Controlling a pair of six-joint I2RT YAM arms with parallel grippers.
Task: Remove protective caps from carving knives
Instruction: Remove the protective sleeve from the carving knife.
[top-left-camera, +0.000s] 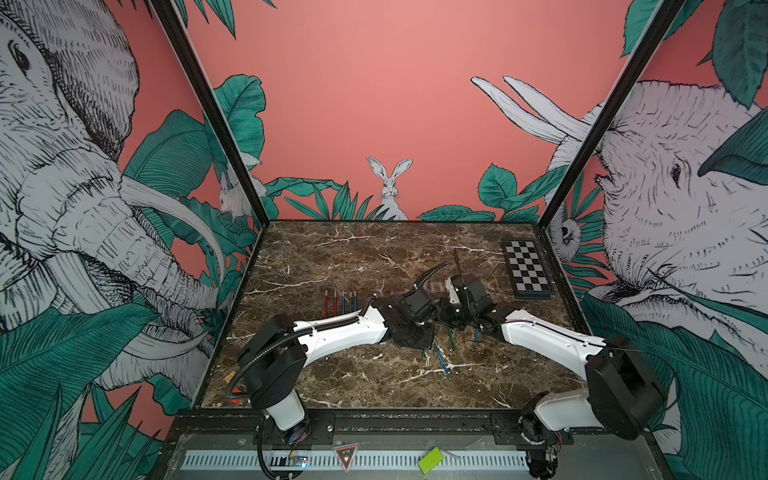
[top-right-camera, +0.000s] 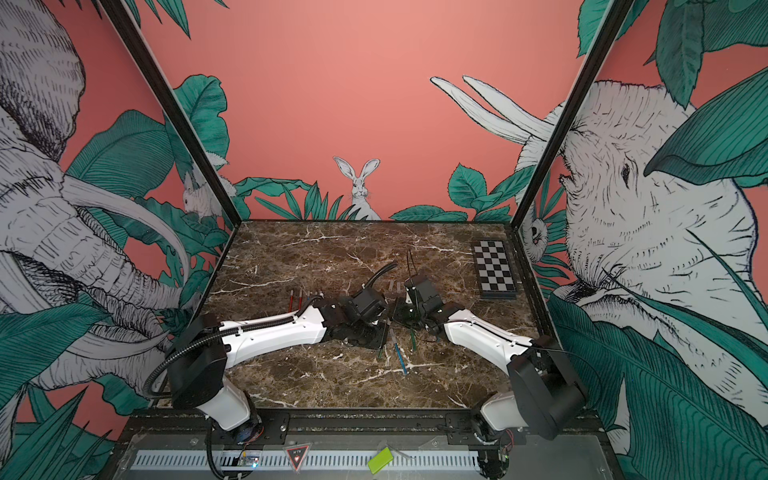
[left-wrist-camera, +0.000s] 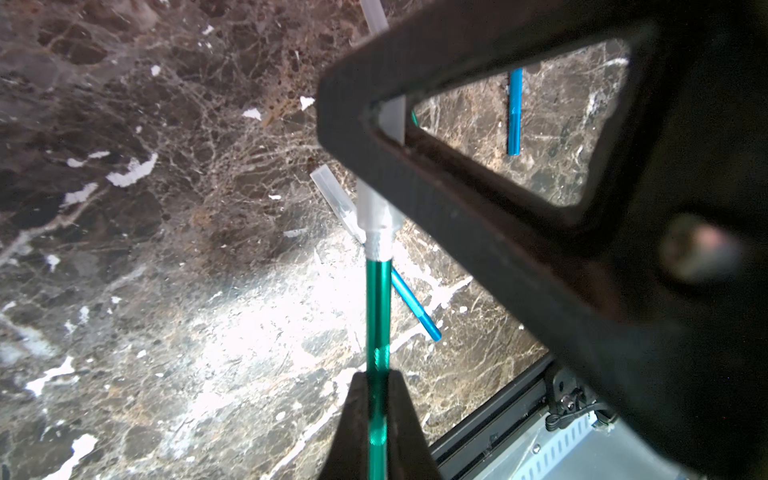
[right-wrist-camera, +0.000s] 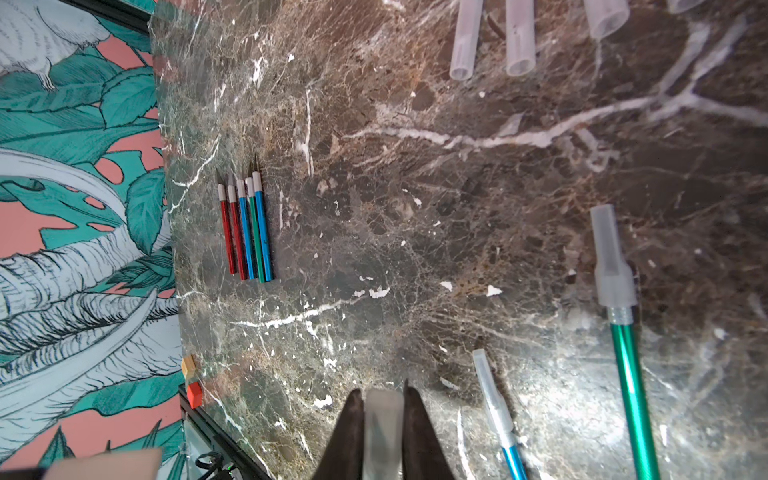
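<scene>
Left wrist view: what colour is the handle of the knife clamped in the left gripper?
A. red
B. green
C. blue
B: the left gripper is shut on the handle of the green knife, which has its protective cap on the tip.
</scene>
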